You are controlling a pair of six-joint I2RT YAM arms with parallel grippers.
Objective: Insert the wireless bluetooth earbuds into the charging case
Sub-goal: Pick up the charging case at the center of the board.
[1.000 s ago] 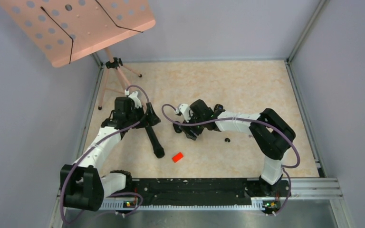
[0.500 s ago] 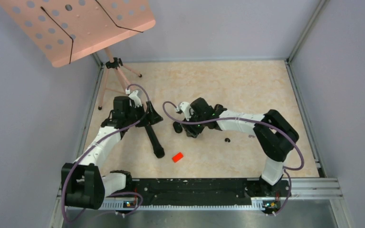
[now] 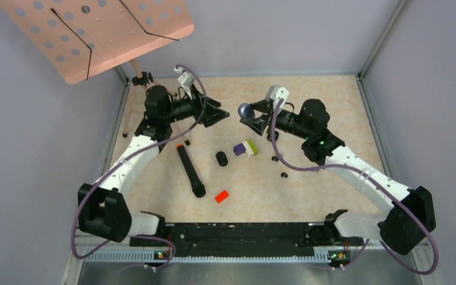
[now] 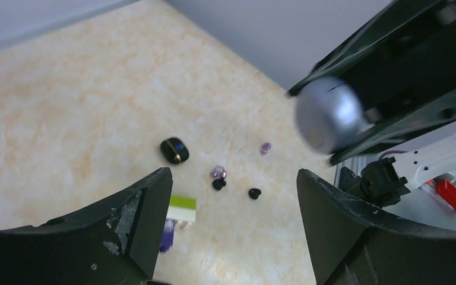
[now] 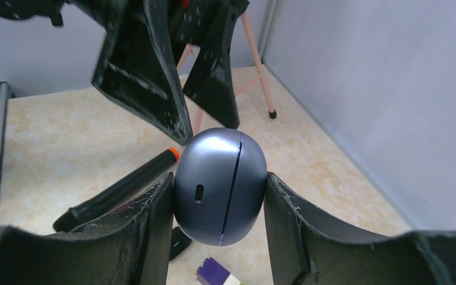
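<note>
My right gripper point(image 3: 248, 114) is shut on a closed, rounded grey-blue charging case point(image 3: 244, 110) and holds it in the air; in the right wrist view the case point(image 5: 220, 186) sits between both fingers of that gripper point(image 5: 219, 199). My left gripper point(image 3: 221, 113) is open and empty, raised, facing the case point(image 4: 331, 114). In the left wrist view, under that gripper point(image 4: 233, 181), lie two black earbuds point(image 4: 254, 193) and two pale purple earbuds point(image 4: 218, 172) on the table, beside a small black case point(image 4: 174, 150). Two black earbuds show in the top view.
A black microphone with an orange end point(image 3: 190, 171) lies left of centre. A purple, white and green block point(image 3: 246, 148) and the black case point(image 3: 222, 158) lie mid-table. A red block point(image 3: 221, 196) lies nearer the front. A pink stand on a tripod point(image 3: 144, 83) is at the back left.
Both arms have risen from the table toward the back. The right gripper now holds the grey-blue case in the air. The left gripper has left the microphone and now faces the case.
</note>
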